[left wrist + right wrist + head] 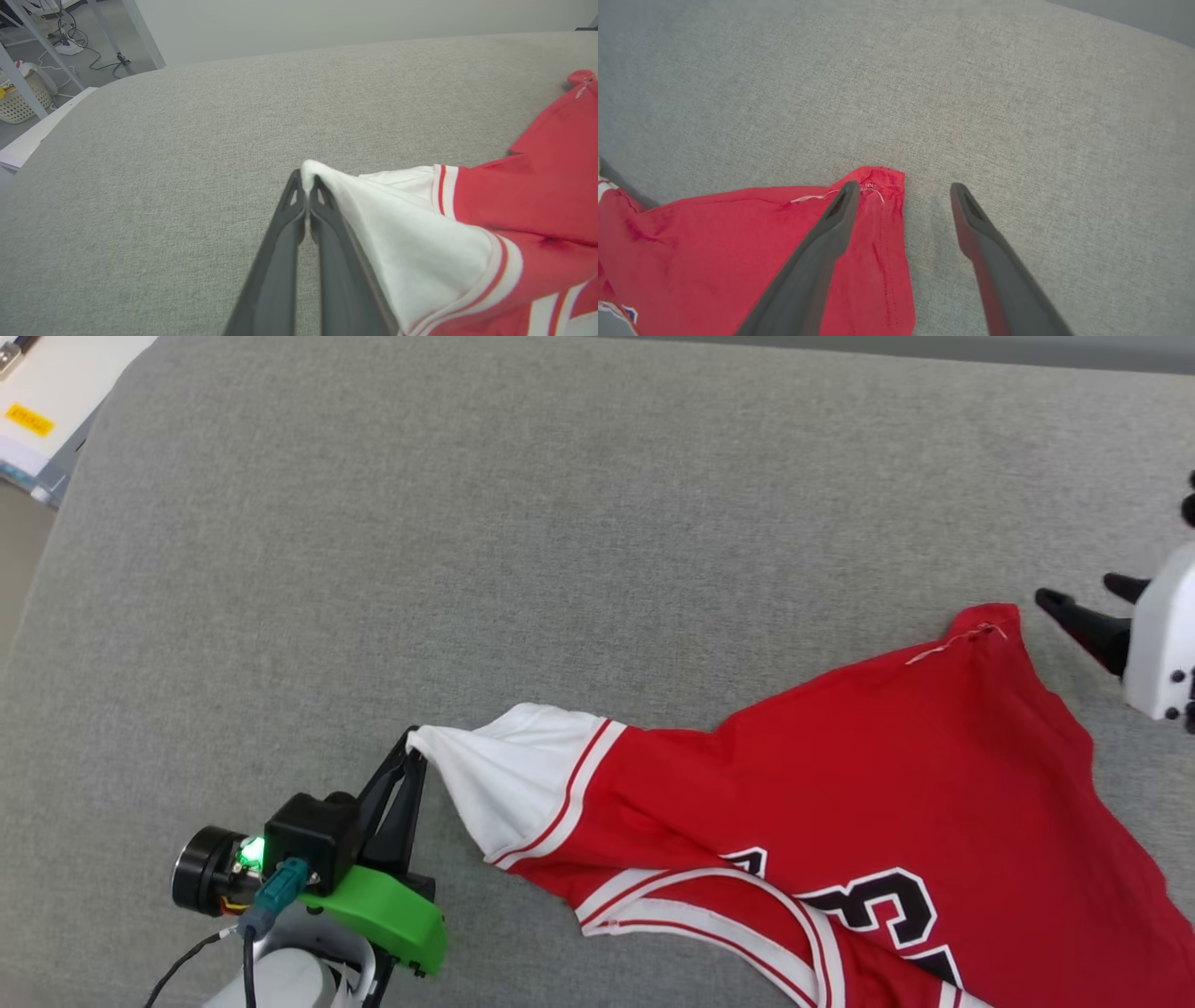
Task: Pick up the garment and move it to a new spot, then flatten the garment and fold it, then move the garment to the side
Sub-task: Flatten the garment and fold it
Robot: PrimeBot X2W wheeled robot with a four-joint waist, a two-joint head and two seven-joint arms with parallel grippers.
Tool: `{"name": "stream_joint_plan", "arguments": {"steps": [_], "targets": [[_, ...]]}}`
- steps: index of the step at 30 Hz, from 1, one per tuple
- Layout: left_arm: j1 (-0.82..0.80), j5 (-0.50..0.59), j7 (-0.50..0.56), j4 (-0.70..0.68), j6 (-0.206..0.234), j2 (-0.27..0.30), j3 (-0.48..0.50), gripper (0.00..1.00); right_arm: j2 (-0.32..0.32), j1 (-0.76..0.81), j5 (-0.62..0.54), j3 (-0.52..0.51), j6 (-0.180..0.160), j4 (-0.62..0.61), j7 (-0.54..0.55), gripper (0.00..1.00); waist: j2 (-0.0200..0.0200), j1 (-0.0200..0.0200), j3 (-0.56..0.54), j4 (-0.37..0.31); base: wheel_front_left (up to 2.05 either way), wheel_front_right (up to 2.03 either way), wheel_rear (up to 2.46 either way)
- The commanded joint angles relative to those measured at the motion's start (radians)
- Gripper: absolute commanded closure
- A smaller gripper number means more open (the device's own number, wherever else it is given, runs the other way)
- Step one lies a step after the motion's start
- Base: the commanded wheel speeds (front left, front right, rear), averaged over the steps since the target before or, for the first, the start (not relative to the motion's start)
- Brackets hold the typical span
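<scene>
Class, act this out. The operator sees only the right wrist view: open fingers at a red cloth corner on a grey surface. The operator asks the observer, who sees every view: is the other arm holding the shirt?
Observer: Yes. The left gripper is shut on the garment, pinching the tip of its white sleeve.
Operator: Does that sleeve lie flat?
Observer: No. In the left wrist view it comes to a point at the fingertips and drapes away from them.
Operator: Which side faces up?
Observer: The side with the black number, just beyond the striped collar.
</scene>
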Motion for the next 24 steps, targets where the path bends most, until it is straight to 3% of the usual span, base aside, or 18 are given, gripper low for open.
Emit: {"name": "stream_joint_plan", "arguments": {"steps": [1,9,18,19,20,21,24], "targets": [[-0.019,0.007,-0.002,0.004,-0.006,-0.008,-0.001,1.00,0.020,-0.023,0.001,0.007,-0.001,0.036,-0.010,0.00,0.0045,0.0000,0.025,0.025,0.00,0.00,0.00],[-0.039,0.006,-0.008,0.033,-0.027,-0.025,-0.004,1.00,0.114,-0.070,0.007,0.043,-0.001,0.267,-0.105,0.00,0.0045,0.0000,0.044,0.046,0.00,0.00,0.00],[-0.062,0.007,-0.015,0.070,-0.051,-0.046,-0.007,1.00,0.125,-0.050,0.009,0.198,-0.001,0.434,-0.155,0.00,0.0045,0.0000,0.050,0.061,0.00,0.00,0.00],[-0.061,0.007,-0.016,0.075,-0.053,-0.049,-0.006,1.00,0.120,-0.051,0.011,0.220,-0.001,0.440,-0.156,0.31,0.0045,0.0000,0.049,0.060,0.00,0.00,0.00],[-0.060,0.007,-0.017,0.079,-0.054,-0.051,-0.006,1.00,0.116,-0.054,0.012,0.232,-0.001,0.443,-0.166,0.76,0.0045,0.0000,0.048,0.058,0.00,0.00,0.00],[-0.059,0.007,-0.018,0.083,-0.057,-0.054,-0.006,1.00,0.111,-0.060,0.014,0.242,-0.001,0.448,-0.181,1.00,0.0045,0.0000,0.046,0.056,0.00,0.00,0.00],[-0.056,0.006,-0.020,0.096,-0.065,-0.062,-0.007,1.00,0.097,-0.078,0.011,0.272,-0.001,0.457,-0.221,1.00,0.0045,0.0000,0.035,0.048,0.00,0.00,0.00]]}}
